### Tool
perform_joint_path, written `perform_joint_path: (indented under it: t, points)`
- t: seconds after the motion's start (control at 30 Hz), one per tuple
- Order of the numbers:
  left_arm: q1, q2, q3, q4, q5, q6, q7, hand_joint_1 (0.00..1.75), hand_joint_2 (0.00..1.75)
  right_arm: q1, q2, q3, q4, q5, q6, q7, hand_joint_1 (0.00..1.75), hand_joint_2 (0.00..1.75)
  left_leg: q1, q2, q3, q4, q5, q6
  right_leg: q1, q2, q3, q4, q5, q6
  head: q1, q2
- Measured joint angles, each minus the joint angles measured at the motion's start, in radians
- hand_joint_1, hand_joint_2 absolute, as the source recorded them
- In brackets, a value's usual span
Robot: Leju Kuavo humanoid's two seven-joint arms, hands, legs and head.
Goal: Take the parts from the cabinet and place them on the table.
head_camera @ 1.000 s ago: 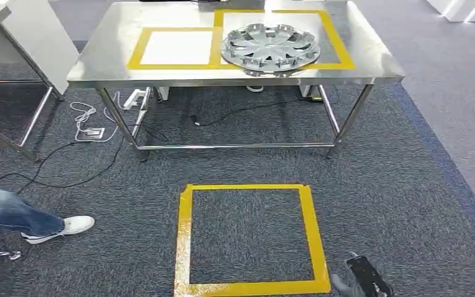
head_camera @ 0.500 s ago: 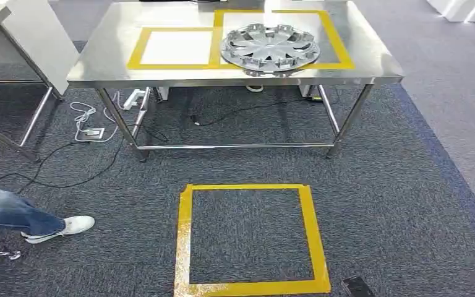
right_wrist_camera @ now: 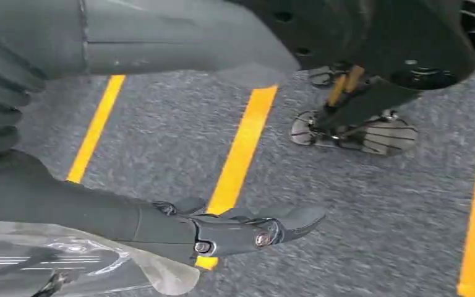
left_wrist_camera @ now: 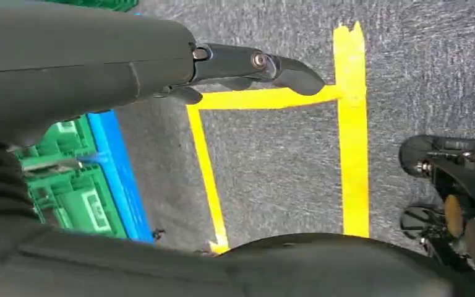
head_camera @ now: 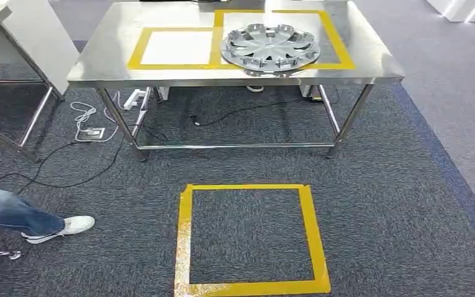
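Hubcap (head_camera: 270, 48), silver and spoked, is lying flat on the stainless steel table (head_camera: 99, 62), inside the right-hand yellow tape frame (head_camera: 337, 43) and overlapping the strip it shares with the left-hand frame, which is holding a plain white sheet (head_camera: 176, 48). A second ago the dark fingertips of the right hand were poking into the head view's lower right corner; half a second ago only a sliver remained, and now that corner is showing bare carpet. The table and hubcap are sitting exactly as before, so the arm is dropping to the robot's side rather than the body moving. I am reading this as one part delivered and the robot getting ready to head back to the cabinet for another.

In the wrist views both arms are hanging over the floor. The left hand (left_wrist_camera: 222, 68) is carrying nothing, its dark fingers (left_wrist_camera: 284, 71) lying straight and close together over the tape. The right hand (right_wrist_camera: 235, 229) is likewise empty, fingers extended and loosely apart.

Textures contrast sharply: glossy, reflective tabletop and tubular legs; coarse grey-blue carpet (head_camera: 396, 204); shiny yellow floor square (head_camera: 250, 238), scuffed along its near edge. Cables (head_camera: 86, 117) are trailing under the table, and a person's jeans-clad leg and white sneaker (head_camera: 68, 226) are resting at the left.
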Motion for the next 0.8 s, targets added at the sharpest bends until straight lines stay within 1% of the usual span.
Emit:
perform_joint_path:
  t: [0.13, 0.17, 0.8]
  points:
    - [0.002, 0.003, -0.016, -0.003, 0.003, 0.0, 0.0, 0.0, 0.0, -0.006, 0.002, -0.001, 0.019, -0.002, 0.0, 0.0, 0.0, 0.0, 0.0, 0.0, 0.0, 0.0, 0.0, 0.0, 0.0, 0.0, 0.0, 0.0, 0.0, 0.0, 0.0, 0.0]
    - [0.003, 0.003, -0.019, -0.003, 0.003, 0.0, 0.0, 0.0, 0.0, -0.006, 0.002, -0.001, 0.023, -0.003, 0.0, 0.001, 0.0, 1.75, 0.0, 0.0, 0.0, 0.0, 0.0, 0.0, 0.0, 0.0, 0.0, 0.0, 0.0, 0.0, 0.0, 0.0]
    - [0.004, 0.005, -0.026, -0.008, 0.003, 0.0, 0.0, 0.0, 0.0, -0.008, 0.003, -0.001, 0.043, -0.005, 0.001, 0.001, 0.0, 1.75, 0.0, 0.0, 0.0, 0.0, 0.0, 0.0, 0.0, 0.0, 0.0, 0.0, 0.0, 0.0, 0.0, 0.0]
